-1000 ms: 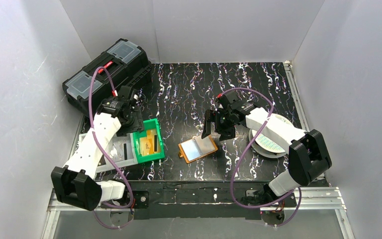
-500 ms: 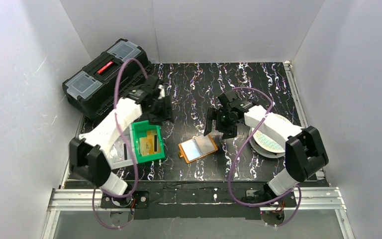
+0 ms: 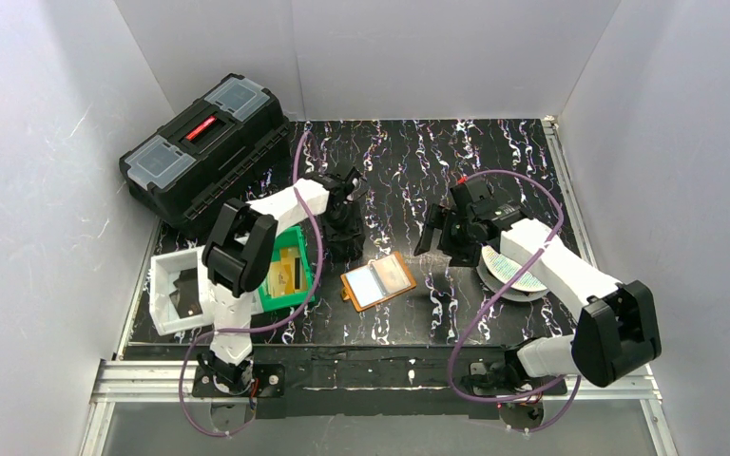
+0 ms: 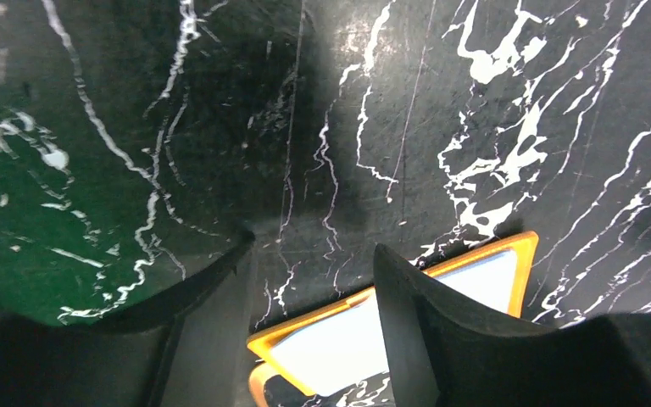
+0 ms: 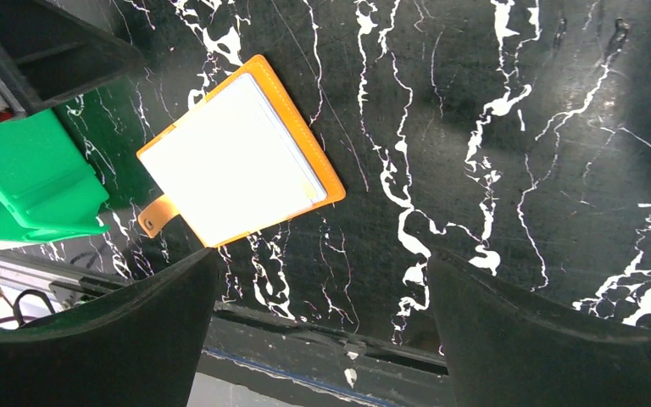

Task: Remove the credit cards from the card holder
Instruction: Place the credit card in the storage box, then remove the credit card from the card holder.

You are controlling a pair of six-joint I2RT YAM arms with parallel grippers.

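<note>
On the table [image 3: 494, 161], near its middle, the wallet [image 3: 378, 282] is laid open, pockets up, likely for access. The left claw [image 3: 346, 252] is held partly spread just behind it and the right claw [image 3: 440, 242] wide apart nearby, both empty. Gold cards [image 3: 283, 274] are seen in the green bin [image 3: 285, 302].

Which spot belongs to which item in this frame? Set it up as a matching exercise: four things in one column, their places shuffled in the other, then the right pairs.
Things:
1. card holder
2. gold-yellow cards
3. black toolbox
4. white patterned disc

Places:
A. right-hand side
B. inside the green bin
C. back-left corner
D. lying open and flat in the middle

Pairs: 1-D, 2-B, 3-C, 4-A
</note>
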